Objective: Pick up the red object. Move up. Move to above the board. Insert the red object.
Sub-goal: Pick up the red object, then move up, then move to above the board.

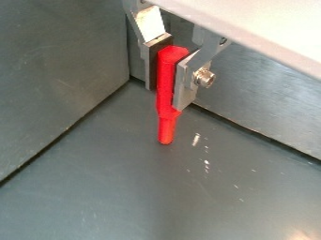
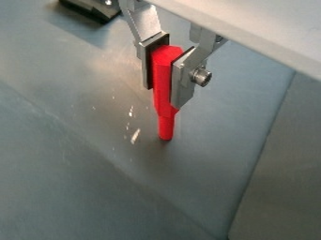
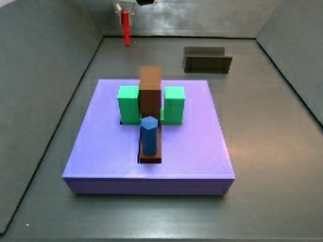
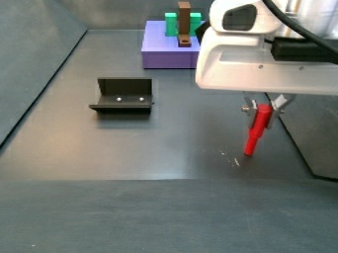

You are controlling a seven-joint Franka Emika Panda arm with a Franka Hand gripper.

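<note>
My gripper (image 1: pixel 171 81) is shut on the red object (image 1: pixel 164 117), a thin bright red peg held upright by its thicker upper part between the silver fingers (image 1: pixel 189 82). Both wrist views show this grip (image 2: pixel 171 75), with the peg's narrow tip (image 2: pixel 164 131) hanging close over the grey floor. I cannot tell whether the tip touches it. In a side view the gripper (image 3: pixel 124 11) and the peg (image 3: pixel 125 30) are at the far end of the floor, well behind the lavender board (image 3: pixel 190 151). The peg (image 4: pixel 258 128) and the board (image 4: pixel 158 54) stand far apart.
On the board stand two green blocks (image 3: pixel 128 104), a brown bar (image 3: pixel 150 95) and a blue hexagonal peg (image 3: pixel 149 135). The dark fixture (image 3: pixel 207 60) (image 4: pixel 122 96) sits on the floor off the board. Grey walls (image 1: pixel 63 75) enclose the floor close to the gripper.
</note>
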